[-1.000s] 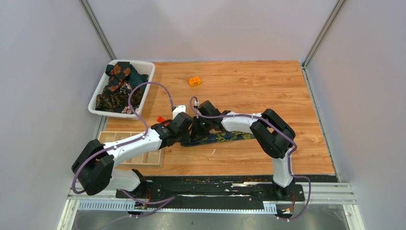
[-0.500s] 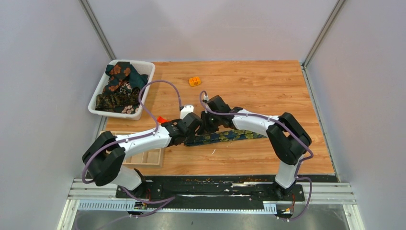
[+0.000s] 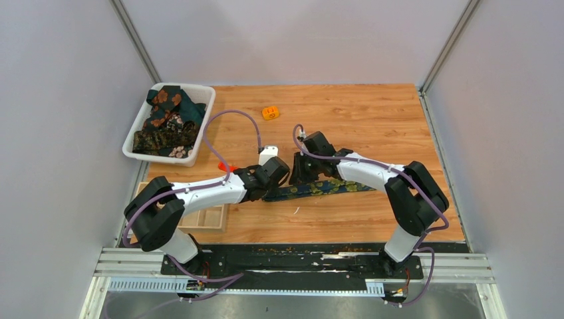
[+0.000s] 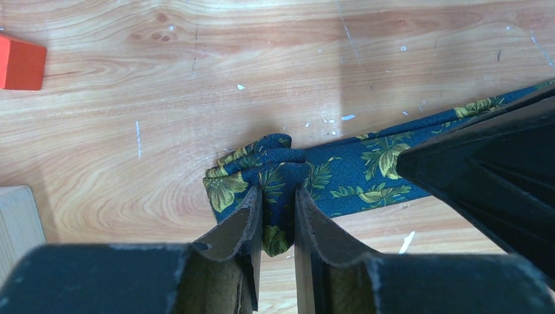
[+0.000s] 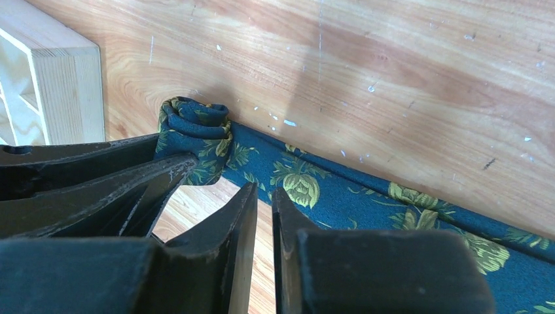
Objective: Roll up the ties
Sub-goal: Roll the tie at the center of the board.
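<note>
The left fingers pinch the rolled end of the navy tie, which lies along the desk. The right fingers stand nearly closed and empty, near the roll.

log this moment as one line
left claw: shut on rolled end of navy tie | right claw: at flat stretch, grip unclear | roll: small, most still flat

Pale grey walls around a wood-grain table (scuffed)
</note>
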